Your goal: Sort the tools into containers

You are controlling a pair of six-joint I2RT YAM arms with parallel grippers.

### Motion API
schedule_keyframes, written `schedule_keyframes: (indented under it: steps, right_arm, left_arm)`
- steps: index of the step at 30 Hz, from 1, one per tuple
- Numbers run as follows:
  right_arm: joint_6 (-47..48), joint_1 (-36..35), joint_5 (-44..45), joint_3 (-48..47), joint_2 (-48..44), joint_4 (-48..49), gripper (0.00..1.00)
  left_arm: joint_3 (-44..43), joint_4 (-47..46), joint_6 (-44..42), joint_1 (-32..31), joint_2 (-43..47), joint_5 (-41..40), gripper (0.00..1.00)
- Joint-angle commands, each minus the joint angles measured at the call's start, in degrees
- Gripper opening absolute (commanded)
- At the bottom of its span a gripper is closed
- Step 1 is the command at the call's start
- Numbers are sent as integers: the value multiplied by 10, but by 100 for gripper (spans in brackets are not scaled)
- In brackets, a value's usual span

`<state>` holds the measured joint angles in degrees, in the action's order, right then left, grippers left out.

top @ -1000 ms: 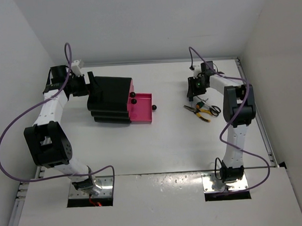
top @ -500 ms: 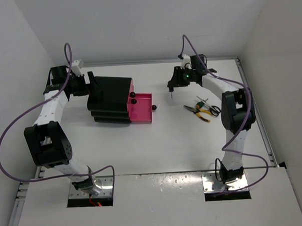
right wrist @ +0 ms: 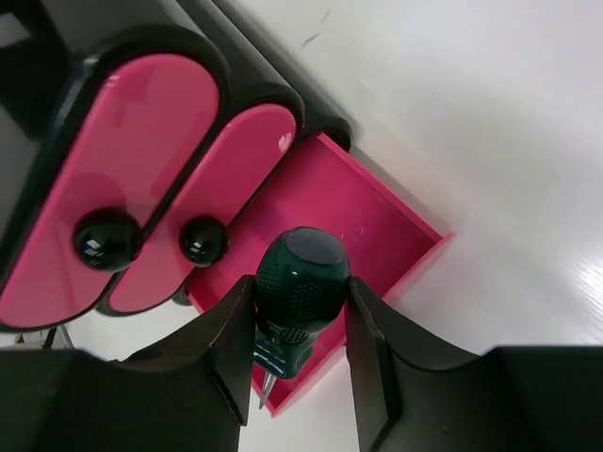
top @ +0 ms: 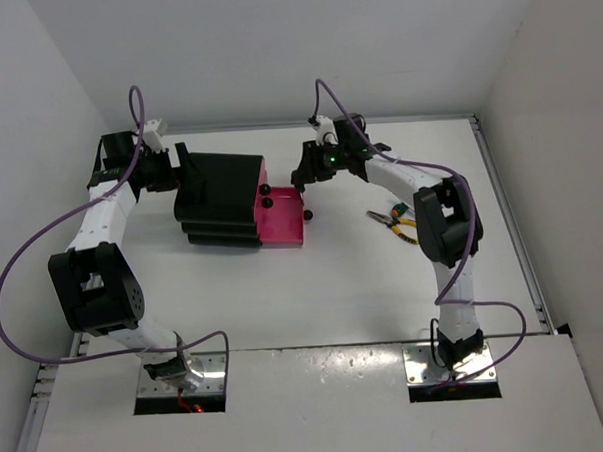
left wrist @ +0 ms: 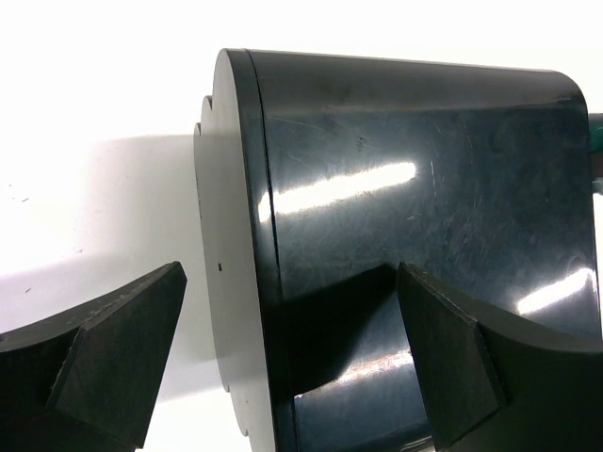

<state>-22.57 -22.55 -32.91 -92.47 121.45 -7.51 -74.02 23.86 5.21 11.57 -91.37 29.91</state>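
Green screwdriver (right wrist: 300, 282), dimpled handle clamped between the right fingers (right wrist: 377, 367), hung above the open glossy pink drawer (right wrist: 377, 217), left fingers (left wrist: 122, 367) spread wide at the rounded black cabinet (left wrist: 415, 169), perhaps touching it.

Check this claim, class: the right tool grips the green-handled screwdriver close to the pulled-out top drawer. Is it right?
One slip: the pulled-out drawer is the bottom one, not the top; the right wrist view shows the two drawers above it shut. The right tool does grip the green-handled screwdriver close to it.
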Motion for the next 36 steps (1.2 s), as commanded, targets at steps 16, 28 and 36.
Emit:
schedule_keyframes:
  steps: [16,28,36]
  right_arm:
    - [29,-62,36,-87,90,3,33]
    - [45,-60,61,-59,55,1,63]
    - [86,8,76,24,-89,-22,60]
  left_arm:
    - [16,37,-24,-7,-14,-53,100]
    - [11,37,-24,-7,-19,-48,100]
    - [11,37,-24,-7,-14,-48,100]
